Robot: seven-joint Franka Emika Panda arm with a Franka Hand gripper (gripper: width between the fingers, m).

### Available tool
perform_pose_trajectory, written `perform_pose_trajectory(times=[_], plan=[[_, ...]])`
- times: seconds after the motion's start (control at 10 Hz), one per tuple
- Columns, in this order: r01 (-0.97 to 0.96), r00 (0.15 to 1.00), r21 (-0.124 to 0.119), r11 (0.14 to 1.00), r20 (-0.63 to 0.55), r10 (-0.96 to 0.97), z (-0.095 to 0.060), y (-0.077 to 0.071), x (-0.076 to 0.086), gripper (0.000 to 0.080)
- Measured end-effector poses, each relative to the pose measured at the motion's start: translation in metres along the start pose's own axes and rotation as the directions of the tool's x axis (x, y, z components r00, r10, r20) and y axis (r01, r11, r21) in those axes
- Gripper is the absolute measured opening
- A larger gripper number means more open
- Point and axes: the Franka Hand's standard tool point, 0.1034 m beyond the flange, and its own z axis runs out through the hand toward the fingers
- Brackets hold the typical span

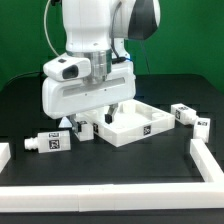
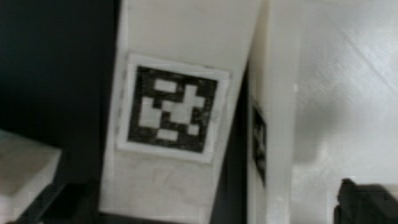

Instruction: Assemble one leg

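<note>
- One arm's gripper (image 1: 88,118) hangs low at the tabletop's (image 1: 140,128) left edge, jaws spread wide, holding nothing.
- I see a tagged leg (image 2: 175,110) between the open fingertips (image 2: 45,203), just beside the tabletop wall.
- My worry: closing off-centre may tip the leg or pinch the wall.

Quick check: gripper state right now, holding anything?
Gripper: open, jaws wide on either side of a tagged white leg, not closed on it.
</note>
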Motion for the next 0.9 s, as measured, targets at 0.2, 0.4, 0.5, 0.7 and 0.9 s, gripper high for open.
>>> perform_pose_trajectory(times=[0.2,0.4,0.5,0.7,0.9], plan=[[0.009,1.0,-0.005,1.0,-0.011,-0.009,-0.001,0.001,0.01,0.0649],[0.017,1.0,-0.001,1.0,-0.009,-0.017,0.003,-0.002,0.013,0.0649],[0.018,1.0,0.0,1.0,-0.006,-0.017,0.005,-0.002,0.013,0.0649],[0.02,1.0,0.004,1.0,0.002,-0.02,0.011,-0.003,0.012,0.0649],[0.02,1.0,0.005,1.0,0.003,-0.02,0.011,-0.003,0.012,0.0553]])
